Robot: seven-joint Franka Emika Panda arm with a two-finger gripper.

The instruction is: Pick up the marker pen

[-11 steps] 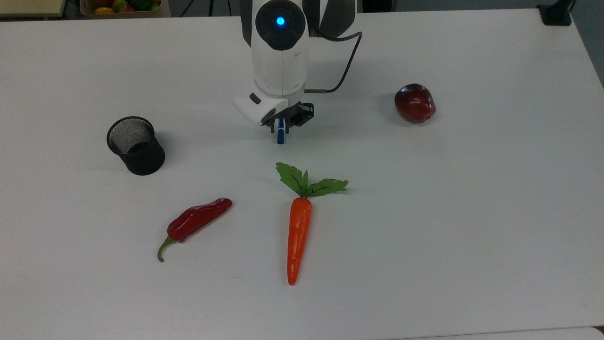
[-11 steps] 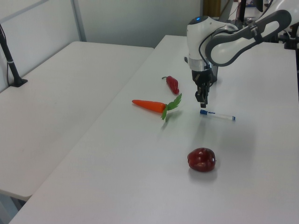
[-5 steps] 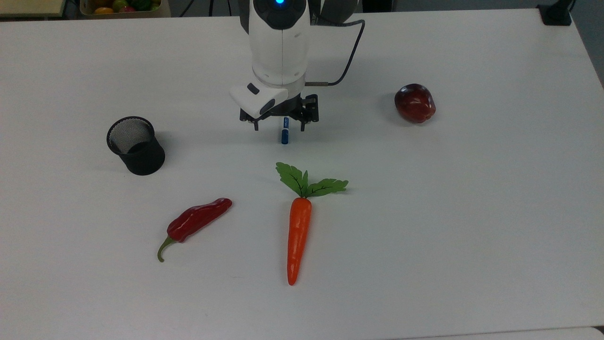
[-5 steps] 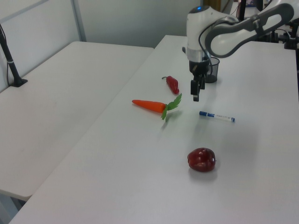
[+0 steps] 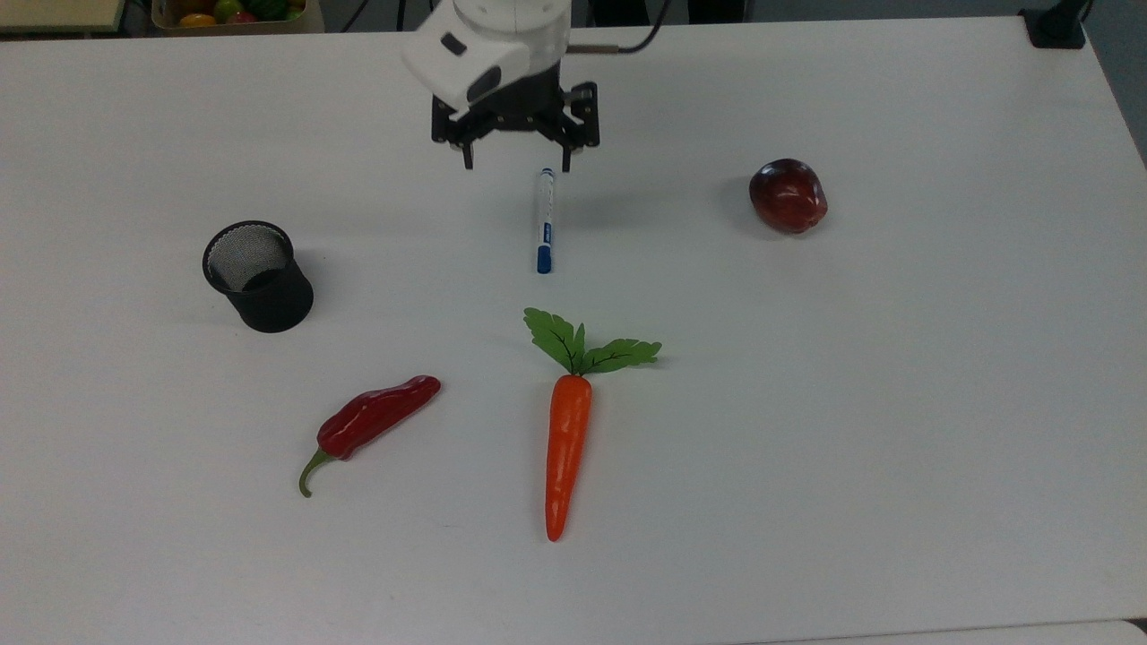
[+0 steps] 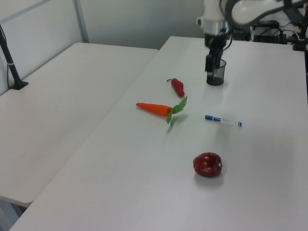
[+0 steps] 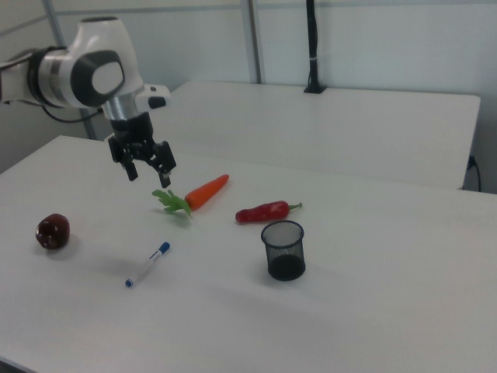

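Hovering spread pincer (image 5: pixel 515 164) above marker pen (image 5: pixel 543 220), arm cropped by top view's edge.

Top view layout, all items lying apart on the white table (image 5: pixel 896 403):
- slim white marker pen with blue cap (image 5: pixel 543 220): centre, toward the top edge.
- two-finger black claw (image 5: pixel 516 163): raised, open, above the pen's upper end.
- black mesh cup (image 5: pixel 258 277): top view's left of pen.
- dark red apple (image 5: pixel 788 195): top view's right.
- orange carrot with green leaves (image 5: pixel 571 421): below pen.
- red chilli pepper (image 5: pixel 372 423): top view's left of carrot.
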